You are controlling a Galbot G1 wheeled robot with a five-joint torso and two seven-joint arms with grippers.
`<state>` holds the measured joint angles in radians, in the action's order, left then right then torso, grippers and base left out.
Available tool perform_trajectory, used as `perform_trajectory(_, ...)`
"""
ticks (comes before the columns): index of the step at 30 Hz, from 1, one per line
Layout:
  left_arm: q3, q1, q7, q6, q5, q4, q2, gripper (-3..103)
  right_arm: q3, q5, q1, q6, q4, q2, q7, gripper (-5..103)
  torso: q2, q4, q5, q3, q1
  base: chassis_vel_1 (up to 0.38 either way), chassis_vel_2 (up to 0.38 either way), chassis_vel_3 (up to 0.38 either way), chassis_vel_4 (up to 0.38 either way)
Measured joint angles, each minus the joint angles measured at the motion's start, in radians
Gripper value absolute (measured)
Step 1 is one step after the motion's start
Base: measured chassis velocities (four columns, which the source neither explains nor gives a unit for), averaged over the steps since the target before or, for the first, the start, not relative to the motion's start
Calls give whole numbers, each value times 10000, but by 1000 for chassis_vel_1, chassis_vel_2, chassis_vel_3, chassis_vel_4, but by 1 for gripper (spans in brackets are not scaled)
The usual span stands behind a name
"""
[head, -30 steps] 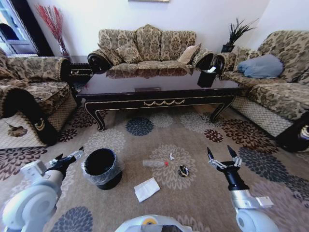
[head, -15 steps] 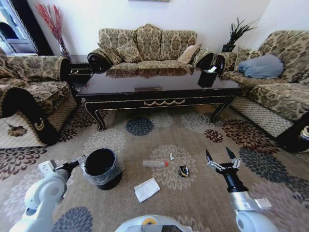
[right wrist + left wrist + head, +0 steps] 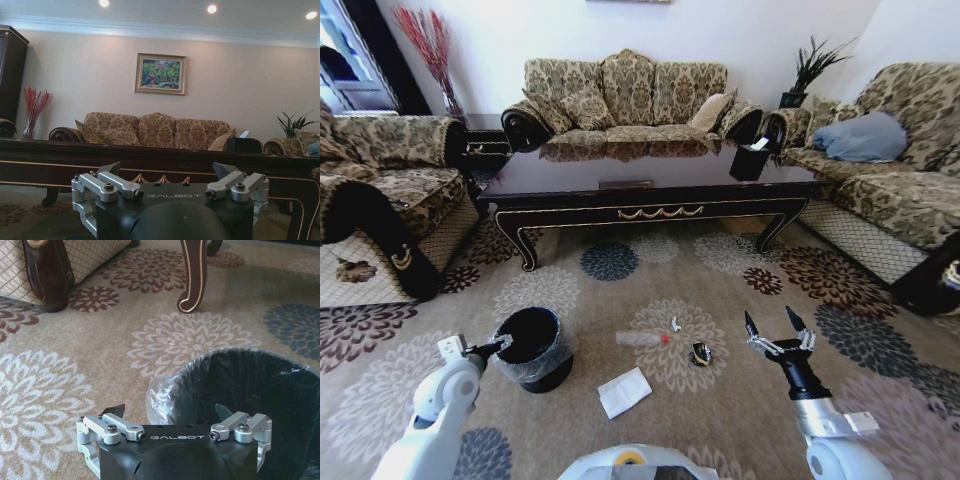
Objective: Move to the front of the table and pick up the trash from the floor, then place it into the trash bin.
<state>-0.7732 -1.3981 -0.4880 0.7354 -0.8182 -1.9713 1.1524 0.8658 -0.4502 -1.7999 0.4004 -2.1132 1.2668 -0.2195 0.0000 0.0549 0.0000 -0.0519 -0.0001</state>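
Both sets of fingers stand apart and hold nothing. On the left gripper the spread tips hang at the near rim of the trash bin, its crinkled liner bag bulging just ahead of them in the left wrist view, the dark hollow of the bin opening beyond. The right gripper points its two black fingertips up and forward, level with the table in the right wrist view, well above the carpet.

All the trash lies on the floor between the two pairs of fingers. Nearest the right fingers is the small dark object, with the clear bottle past it, red cap toward the dark piece; the tiny white scrap sits just beyond the bottle, and the white paper square lies nearer the robot, beside the bin. Nothing has been picked up yet.

Risks seem to come from two sides. With its fingers this close to the liner, a small forward drift of the left arm could snag the bag or tip the light bin. For the right arm, the paper lies flat on the pile and would likely slide under closing fingers, and the round bottle could roll away if touched off-centre
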Motion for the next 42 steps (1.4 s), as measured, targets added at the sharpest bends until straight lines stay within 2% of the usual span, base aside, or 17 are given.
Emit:
perform_trajectory(6,166,140,314,-138,349,453,-11,100,-4,5,18,7,55,6,1,100,0,0,0,0,0,0,0,0,0)
perform_trajectory(14,350,314,398,-156,279,785,-6,101,-33,63,24,9,130,50,1,100,0,0,0,0,0,0,0,0,0)
perform_trajectory(17,413,388,457,-156,248,926,-4,86,-34,84,25,22,168,62,0,100,0,0,1,0,0,0,0,0,0)
perform_trajectory(20,459,430,479,-162,260,1027,-4,81,-47,105,27,30,189,74,-2,100,0,0,1,1,0,0,0,0,0)
perform_trajectory(21,477,446,486,-171,263,1063,-4,76,-58,113,34,32,195,82,-3,100,0,0,4,1,0,0,0,0,0)
perform_trajectory(22,477,446,486,-171,263,1063,-4,76,-58,113,34,32,195,82,-3,100,0,0,4,1,0,0,0,0,0)
perform_trajectory(24,488,450,488,-175,265,1074,-5,65,-63,116,43,33,198,83,-4,100,0,0,4,2,0,0,0,0,0)
perform_trajectory(25,489,449,489,-175,265,1074,-5,65,-64,116,46,33,201,83,-3,100,0,-1,4,2,0,0,0,0,0)
perform_trajectory(26,488,411,494,-186,267,1062,-4,54,-64,117,55,33,216,82,-3,100,0,0,4,1,0,0,0,0,0)
perform_trajectory(28,482,380,496,-186,272,1052,-4,54,-64,117,63,33,225,81,-4,100,1,1,2,1,0,0,0,0,0)
perform_trajectory(32,428,208,506,-150,332,974,-17,32,-64,105,113,33,247,62,-3,100,1,1,3,2,0,0,0,0,0)
perform_trajectory(33,428,208,506,-150,332,974,-17,32,-64,105,113,33,247,62,-3,100,1,1,3,2,0,0,0,0,0)
perform_trajectory(34,392,158,509,-127,350,933,-22,27,-66,103,119,33,253,61,-3,100,0,1,0,2,0,0,0,0,0)
perform_trajectory(37,283,15,551,-71,377,814,-51,22,-83,101,137,34,271,53,-4,100,0,1,-4,1,0,0,0,0,0)
perform_trajectory(40,108,-163,613,-18,459,657,-131,6,-116,97,187,35,290,35,-4,100,0,0,-7,0,1,0,0,0,0)
perform_trajectory(42,36,-233,647,-9,458,572,-165,3,-143,93,209,36,302,28,-4,100,0,1,-9,0,1,0,0,0,0)
